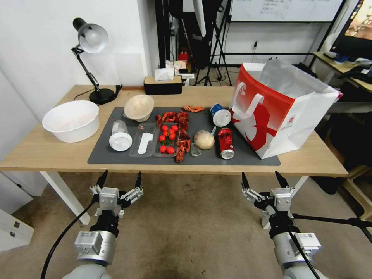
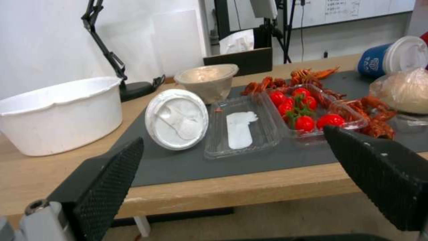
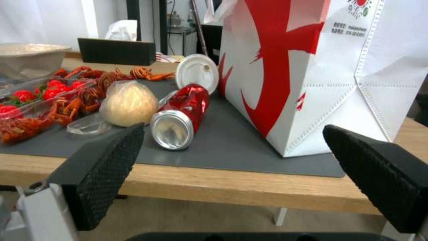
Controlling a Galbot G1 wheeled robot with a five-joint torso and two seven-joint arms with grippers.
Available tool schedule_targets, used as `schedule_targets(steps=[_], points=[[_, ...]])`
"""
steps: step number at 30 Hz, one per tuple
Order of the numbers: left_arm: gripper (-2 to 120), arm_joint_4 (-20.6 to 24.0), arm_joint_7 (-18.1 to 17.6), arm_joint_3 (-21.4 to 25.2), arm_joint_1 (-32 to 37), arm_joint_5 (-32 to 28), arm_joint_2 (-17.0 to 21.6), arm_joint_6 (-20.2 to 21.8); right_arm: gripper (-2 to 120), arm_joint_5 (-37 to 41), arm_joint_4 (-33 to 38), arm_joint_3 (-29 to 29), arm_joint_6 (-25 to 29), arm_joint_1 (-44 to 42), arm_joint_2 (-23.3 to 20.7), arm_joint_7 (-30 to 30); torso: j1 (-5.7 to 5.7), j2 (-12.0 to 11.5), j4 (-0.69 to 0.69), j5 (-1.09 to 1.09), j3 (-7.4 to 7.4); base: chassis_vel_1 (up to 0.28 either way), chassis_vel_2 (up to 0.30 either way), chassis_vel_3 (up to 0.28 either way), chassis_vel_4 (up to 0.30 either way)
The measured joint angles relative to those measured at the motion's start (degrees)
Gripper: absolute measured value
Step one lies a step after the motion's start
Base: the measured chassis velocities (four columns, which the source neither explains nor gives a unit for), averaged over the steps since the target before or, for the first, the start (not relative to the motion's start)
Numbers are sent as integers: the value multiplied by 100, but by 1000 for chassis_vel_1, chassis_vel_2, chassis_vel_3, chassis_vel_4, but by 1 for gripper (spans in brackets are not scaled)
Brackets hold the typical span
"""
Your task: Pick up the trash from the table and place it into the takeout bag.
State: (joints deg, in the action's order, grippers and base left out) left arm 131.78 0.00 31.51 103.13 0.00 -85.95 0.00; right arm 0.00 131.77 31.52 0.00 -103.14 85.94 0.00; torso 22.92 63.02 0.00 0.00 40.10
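The trash is sitting spread across the dark grey mat (image 1: 232,155) on the table (image 1: 46,151), left to right: the clear white-lidded cup (image 1: 119,136) is lying on its side near the mat's left end, the beige bowl (image 1: 138,107) is standing upright just behind it, then the pale bun in a clear plastic bag, the blue-and-white paper cup (image 1: 220,114) lying on its side, and the red drink can (image 1: 226,143) (also on its side, right beside the bun). The takeout bag (image 1: 279,112) is standing open at the right end, near the can. The left gripper (image 1: 119,181) and right gripper (image 1: 264,179) are both held level in front of the table's front edge, fingers spread wide, holding nothing.
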Motion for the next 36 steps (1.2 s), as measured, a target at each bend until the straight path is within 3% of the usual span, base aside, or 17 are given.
schedule_targets(steps=[4,7,15,18,19,36], points=[[100,-4,0,9,-28,-36,4,42,100,3,0,0,-12,8,0,3,0,0,0,0,0,0,0,0,0],[100,-56,-29,83,-206,-251,40,363,100,65,-4,-8,-180,110,4,54,0,0,-1,0,0,0,0,0,0],[100,-300,-198,435,-1008,-1250,199,1826,100,566,-46,-90,-1602,959,57,499,0,0,0,-1,0,0,0,0,0],[100,-326,-184,581,-1113,-1510,267,1870,100,821,-74,-138,-2057,1285,49,665,1,0,-2,2,1,0,0,0,0],[100,-327,-174,605,-1110,-1544,274,1841,100,988,-89,-208,-2105,1409,-8,712,1,0,4,-1,1,0,0,0,0],[100,-205,-87,717,-976,-1537,275,1486,100,1588,-573,-780,-2109,2156,-467,1214,0,0,0,1,0,0,0,0,0]])
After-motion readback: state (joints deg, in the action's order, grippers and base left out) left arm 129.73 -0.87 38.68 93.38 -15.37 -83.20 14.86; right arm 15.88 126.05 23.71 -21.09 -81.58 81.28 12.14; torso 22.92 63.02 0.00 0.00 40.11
